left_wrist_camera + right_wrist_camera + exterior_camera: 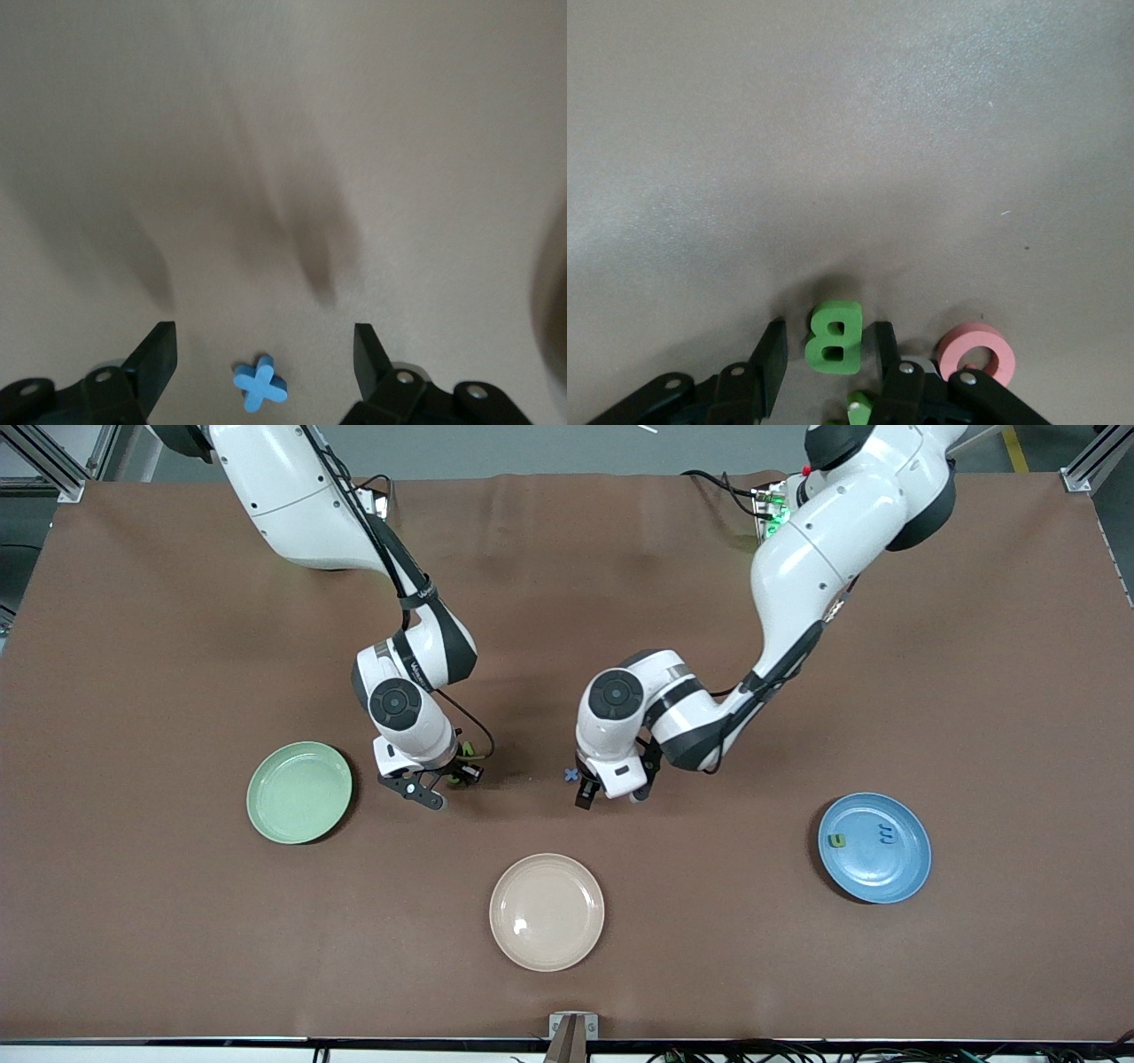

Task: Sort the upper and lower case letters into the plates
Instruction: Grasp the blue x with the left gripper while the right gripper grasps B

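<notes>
Cream plate (547, 911) nearest, bare. Blue plate (874, 848) holds two letters; green plate (299, 792) none. Right gripper (824, 347) narrowed around green B (833, 336), low at the surface (177, 646); pink O (975, 354) beside. Left gripper (264, 359) wide, straddling blue x (260, 383). Most sorting remains.
</notes>
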Available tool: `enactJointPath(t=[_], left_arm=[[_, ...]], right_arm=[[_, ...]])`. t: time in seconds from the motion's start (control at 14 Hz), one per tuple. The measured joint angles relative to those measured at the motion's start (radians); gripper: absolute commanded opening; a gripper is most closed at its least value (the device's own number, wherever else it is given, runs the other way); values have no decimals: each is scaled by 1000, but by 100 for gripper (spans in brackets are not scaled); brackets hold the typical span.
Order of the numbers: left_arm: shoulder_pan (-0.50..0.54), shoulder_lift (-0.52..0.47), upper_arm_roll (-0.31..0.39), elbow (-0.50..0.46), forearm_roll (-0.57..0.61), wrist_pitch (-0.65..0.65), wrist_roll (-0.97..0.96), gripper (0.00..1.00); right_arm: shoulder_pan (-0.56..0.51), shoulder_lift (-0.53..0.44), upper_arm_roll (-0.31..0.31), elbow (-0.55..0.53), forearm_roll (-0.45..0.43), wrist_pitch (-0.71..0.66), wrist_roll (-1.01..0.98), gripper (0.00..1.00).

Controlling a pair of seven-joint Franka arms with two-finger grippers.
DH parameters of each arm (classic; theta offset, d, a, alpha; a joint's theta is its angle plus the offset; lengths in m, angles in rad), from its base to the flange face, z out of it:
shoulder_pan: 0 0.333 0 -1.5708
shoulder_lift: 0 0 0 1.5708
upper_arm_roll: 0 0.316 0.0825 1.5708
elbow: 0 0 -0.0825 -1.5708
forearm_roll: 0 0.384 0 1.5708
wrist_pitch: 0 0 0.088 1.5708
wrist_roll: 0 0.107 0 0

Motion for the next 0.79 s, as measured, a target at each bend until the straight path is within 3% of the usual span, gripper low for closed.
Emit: enactJointPath(t=[0.14, 0.43, 0.79], left_arm=[[-66, 1, 52, 2, 0, 32, -53, 82], [-97, 9, 62, 16, -6, 35, -64, 74], [-98, 25, 63, 35, -8, 35, -64, 64]], right_arm=[[0, -3, -1, 0, 0, -1, 0, 1], [-16, -19, -8, 3, 0, -18, -9, 0], [-169, -182, -13, 5, -1, -231, -212, 1]])
